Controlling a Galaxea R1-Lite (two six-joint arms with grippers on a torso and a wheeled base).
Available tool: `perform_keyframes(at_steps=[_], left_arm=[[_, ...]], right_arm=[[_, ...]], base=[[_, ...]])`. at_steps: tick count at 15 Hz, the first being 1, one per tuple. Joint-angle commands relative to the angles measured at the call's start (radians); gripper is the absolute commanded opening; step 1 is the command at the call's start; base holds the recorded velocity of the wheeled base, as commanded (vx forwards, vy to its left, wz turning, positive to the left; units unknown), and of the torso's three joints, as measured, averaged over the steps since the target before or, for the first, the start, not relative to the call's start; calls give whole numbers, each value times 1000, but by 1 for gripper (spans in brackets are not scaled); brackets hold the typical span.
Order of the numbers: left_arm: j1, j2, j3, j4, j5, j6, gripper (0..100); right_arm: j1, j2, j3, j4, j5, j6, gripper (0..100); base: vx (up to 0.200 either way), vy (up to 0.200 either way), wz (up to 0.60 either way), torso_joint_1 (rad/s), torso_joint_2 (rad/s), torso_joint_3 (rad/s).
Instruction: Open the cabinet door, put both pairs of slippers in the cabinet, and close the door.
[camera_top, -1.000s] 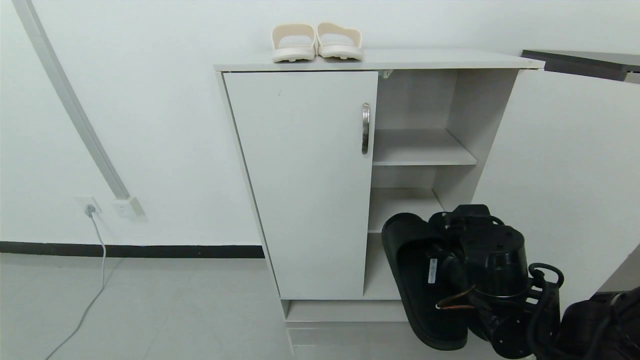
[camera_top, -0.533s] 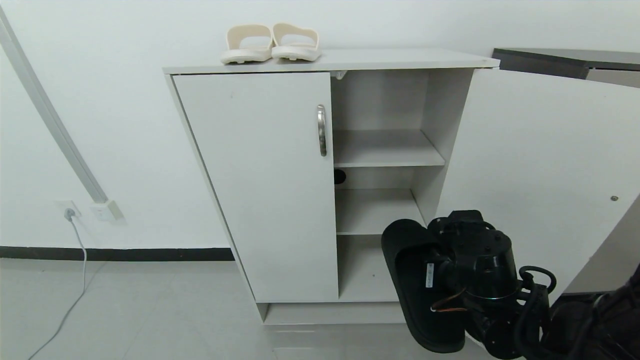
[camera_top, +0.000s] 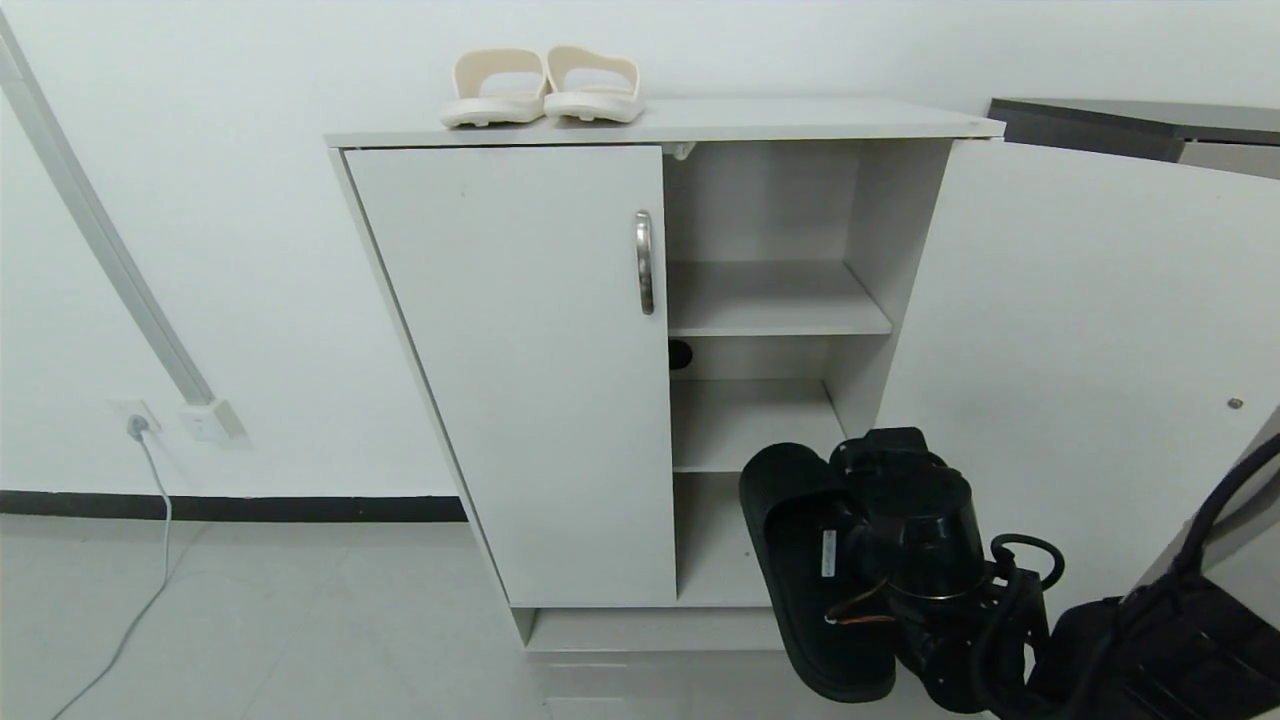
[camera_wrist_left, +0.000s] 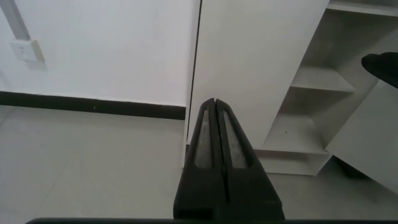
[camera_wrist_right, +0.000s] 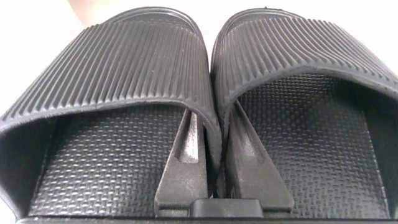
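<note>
- Black slippers (camera_top: 805, 580), both together, pinched by their inner strap edges in the right pincer (camera_wrist_right: 214, 121), at 5 o'clock, just in front of the open side of the cabinet (camera_top: 520, 350).
- Cream slippers (camera_top: 545, 88) sitting on the cabinet top, around 12 o'clock.
- Left pincer (camera_wrist_left: 214, 106) closed up tight, nothing in it.

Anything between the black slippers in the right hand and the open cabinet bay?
Nothing: in the head view the stretch is bare. The black slippers, pinched in the right hand, hang before the open bay, with the door swung wide.
</note>
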Motion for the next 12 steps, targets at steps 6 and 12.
perform_keyframes(at_steps=[6, 12], left_arm=[[1, 2, 0, 0, -1, -1, 0], [0, 2, 0, 0, -10, 2, 0]], right_arm=[[1, 85, -38, -29, 30, -2, 0], [-1, 113, -58, -29, 67, -2, 0]], base=[[0, 0, 0, 0, 0, 0], [0, 0, 0, 4, 2, -106]])
